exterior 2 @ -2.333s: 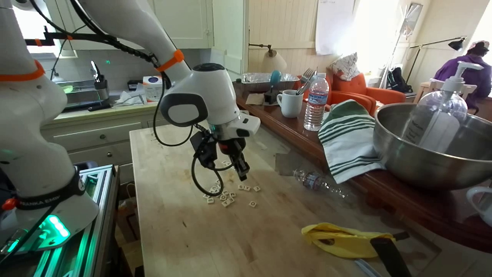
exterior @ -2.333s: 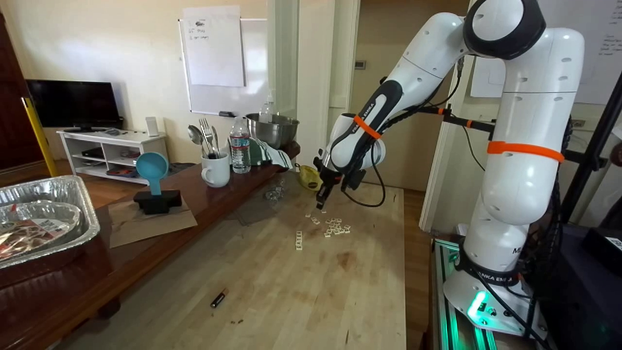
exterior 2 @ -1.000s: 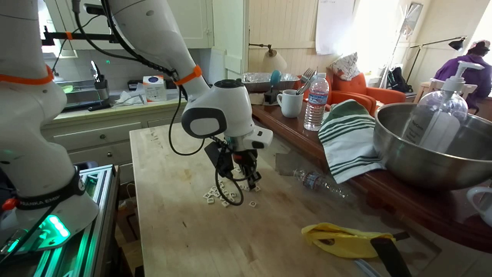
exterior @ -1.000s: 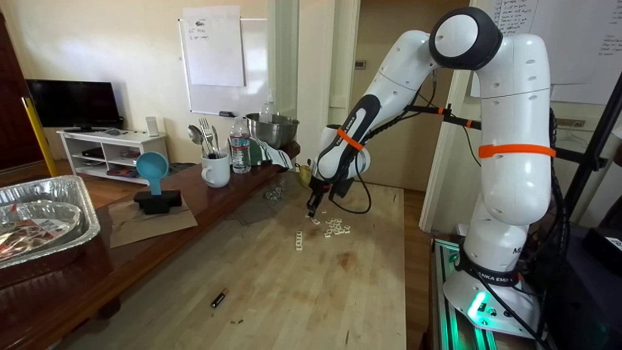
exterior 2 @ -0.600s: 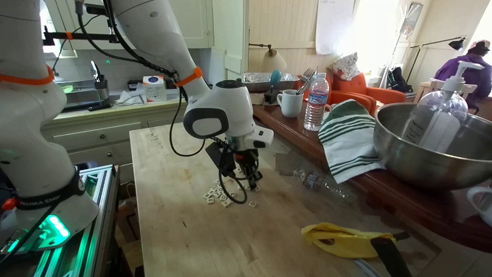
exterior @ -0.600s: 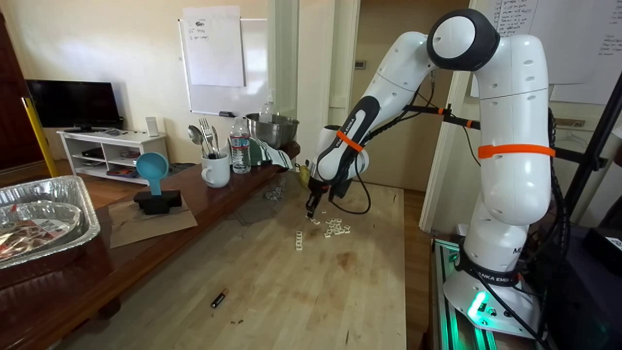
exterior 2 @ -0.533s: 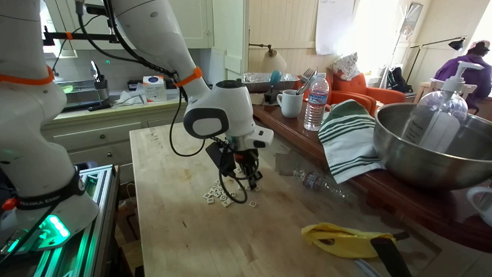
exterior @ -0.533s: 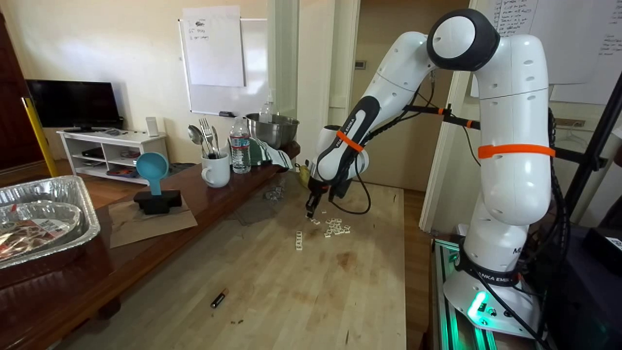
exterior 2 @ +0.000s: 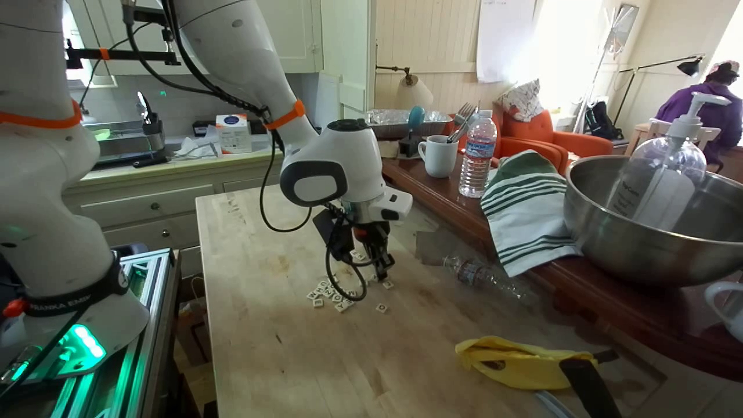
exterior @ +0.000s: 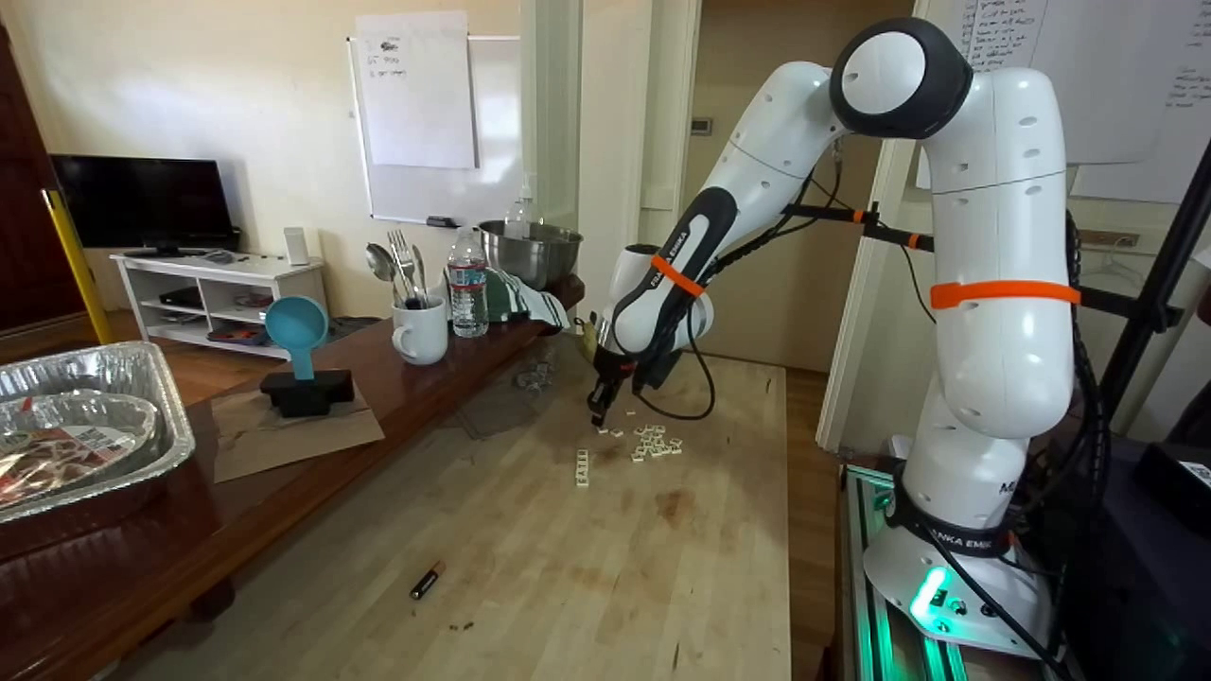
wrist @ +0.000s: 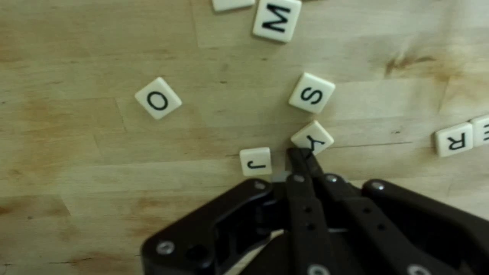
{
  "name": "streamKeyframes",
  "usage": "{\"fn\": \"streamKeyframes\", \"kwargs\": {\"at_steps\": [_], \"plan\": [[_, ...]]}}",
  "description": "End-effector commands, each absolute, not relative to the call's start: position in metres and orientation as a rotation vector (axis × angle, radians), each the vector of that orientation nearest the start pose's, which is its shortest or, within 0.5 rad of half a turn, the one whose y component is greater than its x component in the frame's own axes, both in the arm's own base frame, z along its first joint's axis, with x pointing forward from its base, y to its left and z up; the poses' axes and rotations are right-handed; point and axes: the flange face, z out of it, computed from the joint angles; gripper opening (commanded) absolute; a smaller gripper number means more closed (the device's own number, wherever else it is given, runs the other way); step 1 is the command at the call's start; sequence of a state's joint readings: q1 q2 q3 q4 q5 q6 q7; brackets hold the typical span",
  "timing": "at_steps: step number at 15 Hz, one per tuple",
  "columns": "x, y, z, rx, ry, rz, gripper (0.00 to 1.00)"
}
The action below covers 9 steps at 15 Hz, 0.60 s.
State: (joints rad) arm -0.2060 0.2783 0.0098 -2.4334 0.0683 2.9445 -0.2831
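Note:
My gripper (wrist: 300, 151) is shut, its fingertips together with nothing visible between them. They stand low over the wooden table (exterior: 568, 586) and cover a corner of a cream letter tile Y (wrist: 315, 135); whether they touch it I cannot tell. Tile J (wrist: 256, 162) lies just left of the fingertips in the wrist view. Tile S (wrist: 312, 93) is just beyond Y. Tile O (wrist: 158, 98), tile M (wrist: 277, 19) and tile R (wrist: 454, 140) lie farther out. The gripper also shows in both exterior views (exterior: 598, 421) (exterior 2: 383, 276), beside a pile of tiles (exterior: 653, 443).
A straight row of tiles (exterior: 582, 468) and a battery (exterior: 427, 581) lie on the table. A clear bottle (exterior 2: 476, 276) lies by the raised dark counter. A yellow bag (exterior 2: 516, 363) is on the table. A mug (exterior: 420, 331), an upright bottle (exterior: 468, 293) and a steel bowl (exterior 2: 633, 249) stand on the counter.
The gripper has come down among the tiles, then shifted slightly more in the last half second. One tile beside the fingertips has moved a little apart from its neighbour.

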Motion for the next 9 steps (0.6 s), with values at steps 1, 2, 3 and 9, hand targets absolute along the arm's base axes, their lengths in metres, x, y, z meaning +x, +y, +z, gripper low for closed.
{"fn": "streamKeyframes", "kwargs": {"at_steps": [1,2,3,9], "plan": [[0.503,-0.089,0.201,-3.129,0.067,-0.331,0.0],[0.504,-0.086,0.201,-3.124,0.087,-0.327,0.0],[0.504,-0.083,0.201,-3.119,0.114,-0.328,0.0],[0.505,-0.072,0.2,-3.081,0.269,-0.318,0.0]]}}
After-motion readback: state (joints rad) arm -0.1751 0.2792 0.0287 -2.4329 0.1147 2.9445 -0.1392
